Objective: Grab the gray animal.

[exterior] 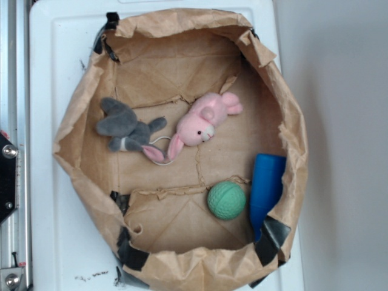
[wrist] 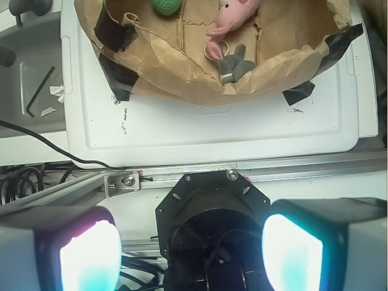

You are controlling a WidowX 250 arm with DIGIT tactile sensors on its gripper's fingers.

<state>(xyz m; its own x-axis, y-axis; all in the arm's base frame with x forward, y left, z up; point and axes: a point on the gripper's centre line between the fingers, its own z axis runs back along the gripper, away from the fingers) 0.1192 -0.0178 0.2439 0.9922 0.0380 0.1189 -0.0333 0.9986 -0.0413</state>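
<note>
Gray animal (exterior: 126,128): lies on the floor of the brown paper tub (exterior: 82,109), left side in the exterior view, one ear just beside the ear of the pink bunny (exterior: 203,121). Same tub, right side: green ball (exterior: 226,200) near a blue cylinder (exterior: 267,185) that leans on the wall; the tub sits on a white tray (exterior: 45,73). Gripper (wrist: 188,254): fingers (wrist: 91,257) spread wide apart, holding nothing, well apart from the tub.
</note>
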